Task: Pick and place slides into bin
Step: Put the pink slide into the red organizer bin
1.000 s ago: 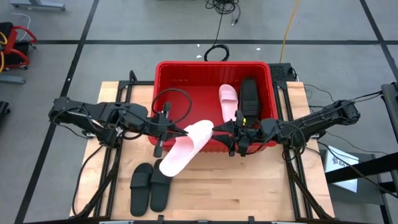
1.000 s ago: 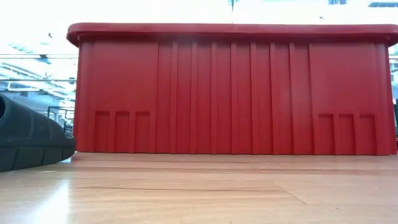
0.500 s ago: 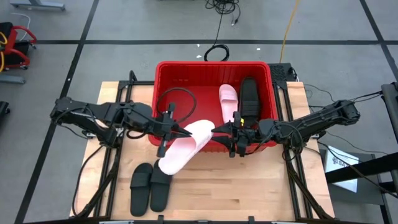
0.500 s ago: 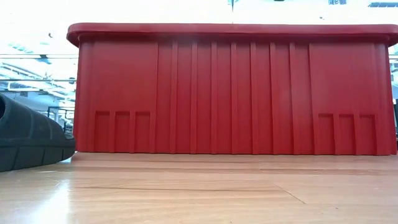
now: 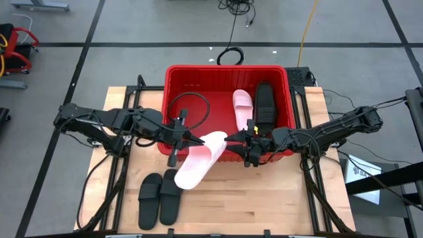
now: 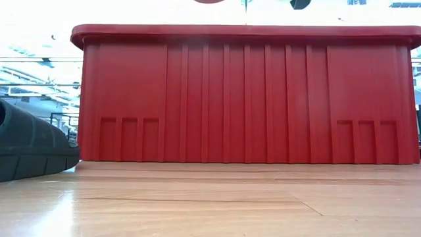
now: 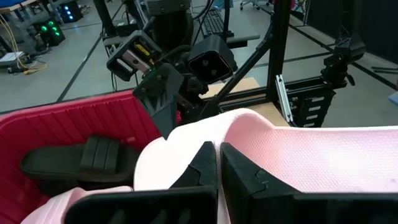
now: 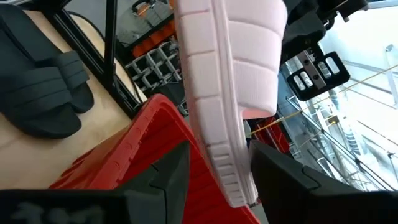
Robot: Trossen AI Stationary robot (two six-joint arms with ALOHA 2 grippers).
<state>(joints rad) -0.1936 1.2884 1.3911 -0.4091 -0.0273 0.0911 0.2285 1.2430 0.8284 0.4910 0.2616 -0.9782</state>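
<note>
A: Where is the pink slide [image 5: 197, 164]?

B: It hangs over the front rim of the bin [image 5: 178, 86], held at its top end by the left gripper only. The left gripper [image 5: 192, 140] is closed on it from 9 o'clock; the right gripper [image 5: 232, 139] is part open at its edge at 3 o'clock.

A: And the others?

B: One pink slide [image 5: 241, 106] and one black slide [image 5: 264, 102] lie inside the bin. Two black slides [image 5: 160, 198] lie on the table [image 5: 264, 198] at 7 o'clock.

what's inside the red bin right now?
In the bin, the high view shows one pink slide and one black slide side by side at its right. The held pink slide and both pincers cover the near wall's inner edge.
</note>
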